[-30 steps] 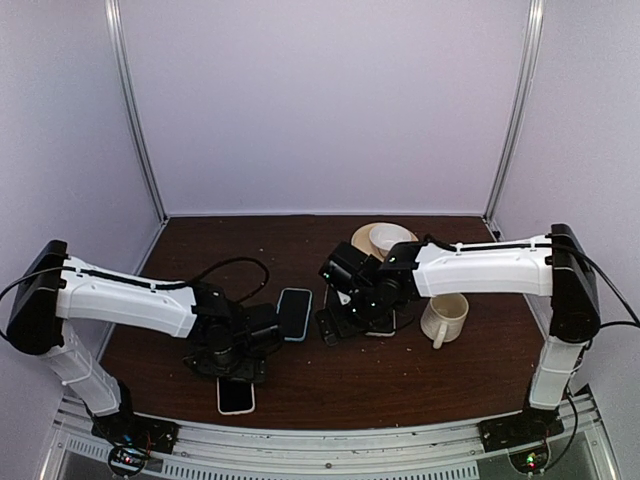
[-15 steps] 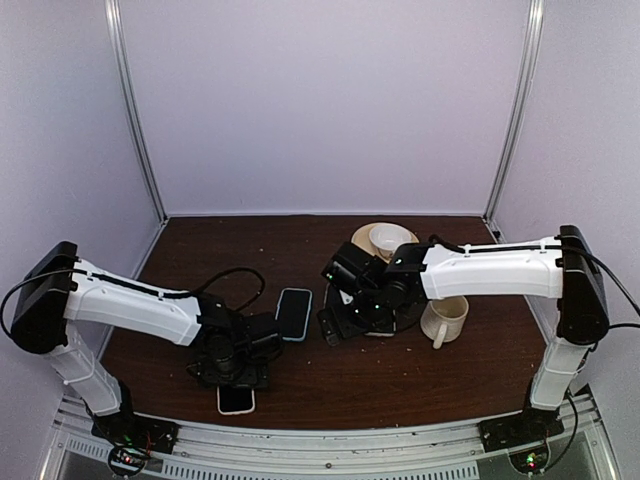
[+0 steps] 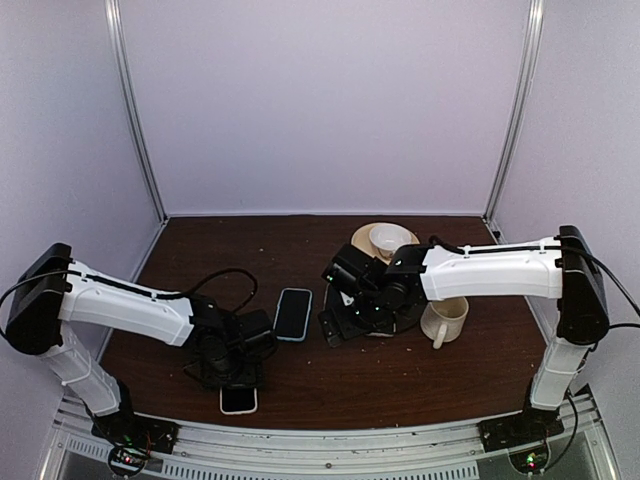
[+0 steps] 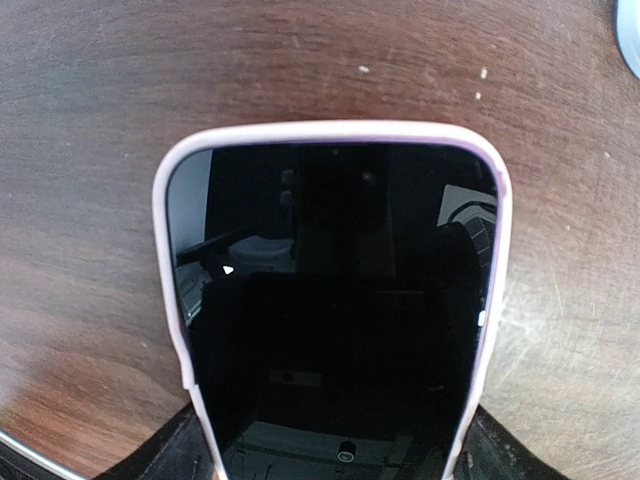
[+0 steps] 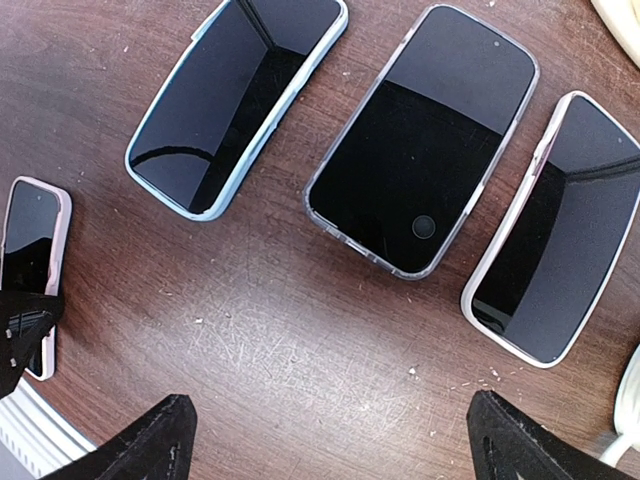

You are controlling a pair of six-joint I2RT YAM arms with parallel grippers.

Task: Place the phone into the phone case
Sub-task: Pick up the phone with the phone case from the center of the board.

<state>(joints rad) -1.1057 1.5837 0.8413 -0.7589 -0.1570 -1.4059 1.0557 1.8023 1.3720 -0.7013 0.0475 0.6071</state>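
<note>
Left wrist view: the phone (image 4: 330, 300) lies flat on the brown table (image 4: 90, 120), dark screen up, pale pink rim, filling the lower centre of the frame. In the top view you find it at the bottom edge, left of centre, with the left gripper (image 3: 233, 378) covering its upper end. The fingers (image 4: 165, 455) flank the phone's two sides; you cannot tell whether they pinch it or only bracket it.

Right wrist view: across the upper frame you see a blue-rimmed slab (image 5: 235, 100), a clear-rimmed slab (image 5: 420, 140) and a pink-rimmed slab (image 5: 555, 230), all well apart from the phone. The right gripper (image 5: 335, 440) hovers above them, fingers spread wide, nothing between.
</note>
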